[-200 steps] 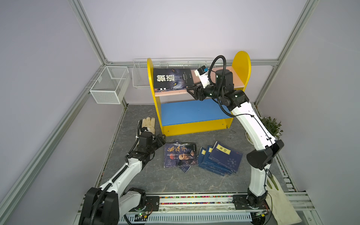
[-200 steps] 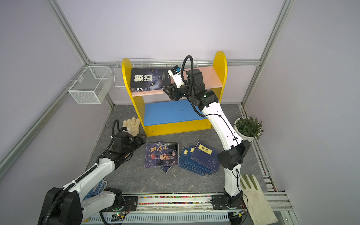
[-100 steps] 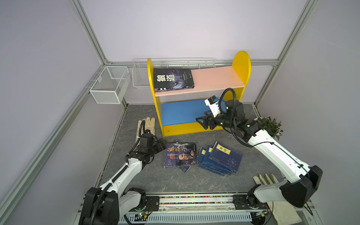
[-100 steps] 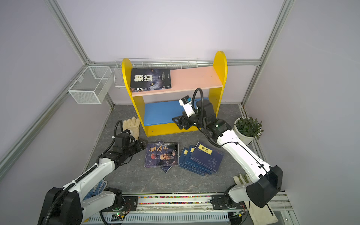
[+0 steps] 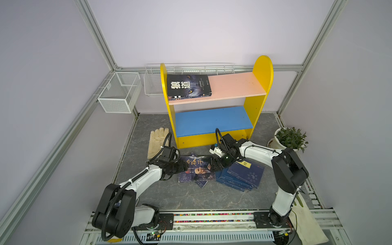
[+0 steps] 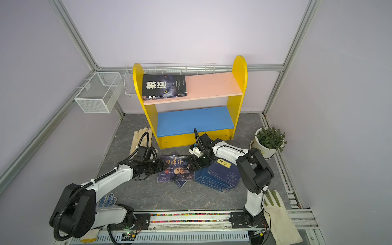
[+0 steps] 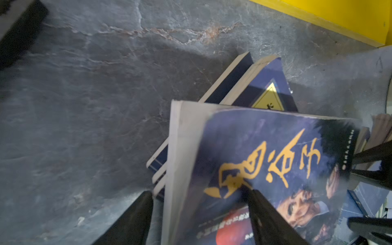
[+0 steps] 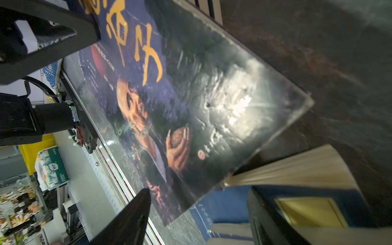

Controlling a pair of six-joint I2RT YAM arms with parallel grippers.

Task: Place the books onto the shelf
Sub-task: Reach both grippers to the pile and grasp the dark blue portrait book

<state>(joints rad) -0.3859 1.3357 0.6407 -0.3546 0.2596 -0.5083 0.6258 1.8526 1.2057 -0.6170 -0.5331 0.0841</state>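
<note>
Grey marbled floor (image 5: pixel 161 197), yellow shelf (image 5: pixel 257 110) at upper centre already bearing stacked dark books (image 5: pixel 188 87) on its pink board (image 5: pixel 235 84). At lower centre, gold-titled paperback (image 5: pixel 197 169) flat upon navy books (image 5: pixel 241 176), flanked from both ends, probably for a level two-arm lift. Left gripper (image 7: pixel 199 192) spread, one finger (image 7: pixel 267 214) over cover, other beside page edge, not clamped; right gripper (image 8: pixel 199 197) equally unclenched astride opposite corner.

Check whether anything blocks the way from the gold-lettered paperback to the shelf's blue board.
Nothing visible does: bare floor lies between the paperback and the shelf, and the blue board holds nothing.
</note>
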